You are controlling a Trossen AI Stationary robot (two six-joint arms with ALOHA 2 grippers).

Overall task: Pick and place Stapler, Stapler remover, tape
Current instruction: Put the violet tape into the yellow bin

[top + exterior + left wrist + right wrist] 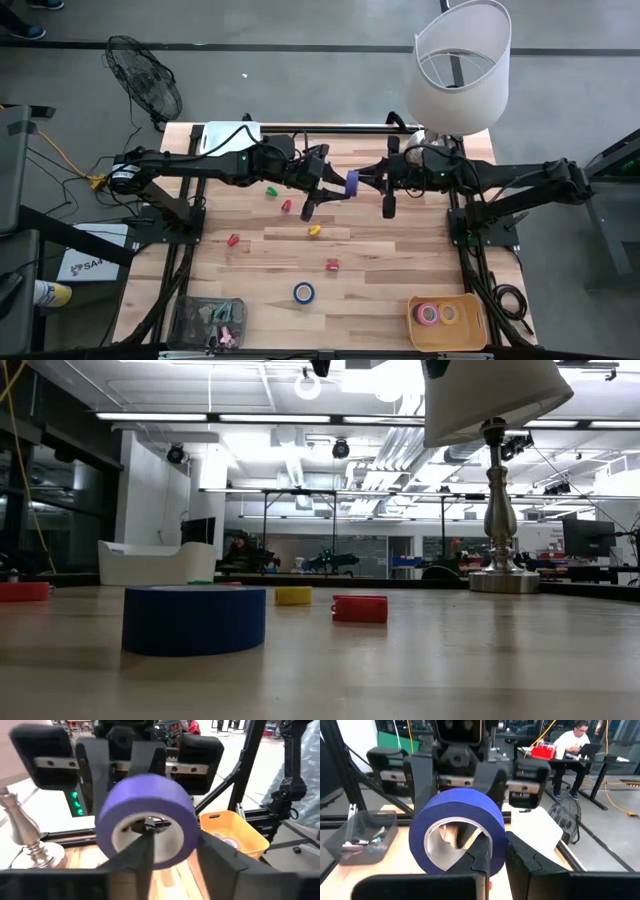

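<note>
Blue tape roll (352,183) midair, right gripper (492,851) clamped on its wall, left gripper (150,851) loosened, fingertips half hidden.

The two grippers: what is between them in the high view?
A purple tape roll hangs between left gripper and right gripper, above the table, seen in the high view.
</note>
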